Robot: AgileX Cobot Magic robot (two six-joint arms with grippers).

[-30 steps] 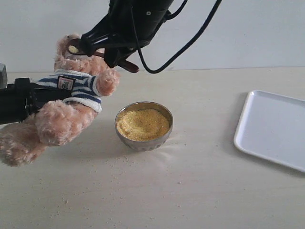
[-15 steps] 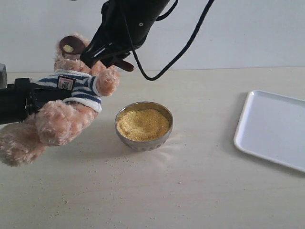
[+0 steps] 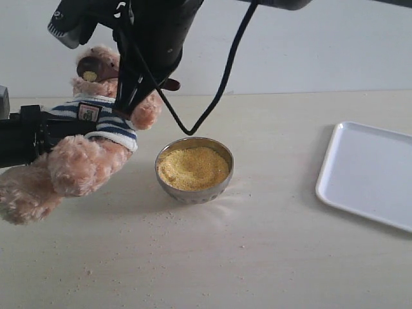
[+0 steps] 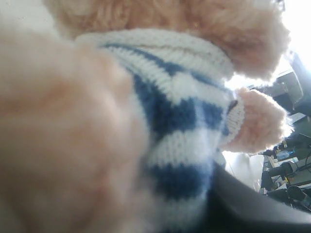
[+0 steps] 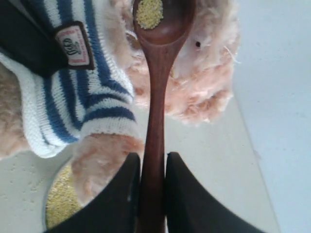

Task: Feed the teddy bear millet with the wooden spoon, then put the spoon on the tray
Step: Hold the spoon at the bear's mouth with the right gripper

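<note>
Tabletop (image 3: 277,257) carries the white tray (image 3: 367,174) off on my right side, well apart from the feeding, since the spoon only goes there at the end. The teddy bear (image 3: 87,164) hangs tilted on my left. My left gripper (image 3: 35,135) is clamped on its striped torso so the face is raised within reach. The jaws themselves are buried in fur and shirt, so that grip is my reading from how the bear hangs. The metal bowl (image 3: 193,192) sits near the bear, which makes for a short path from scoop to mouth. My right gripper (image 5: 151,162) pinches the wooden spoon (image 5: 156,111) by its handle, one jaw closed on either side, with the bowl end up at the bear's face and level enough that nothing spills. A small heap of millet (image 5: 148,12) lies in the spoon, and the rest fills the metal bowl.
</note>
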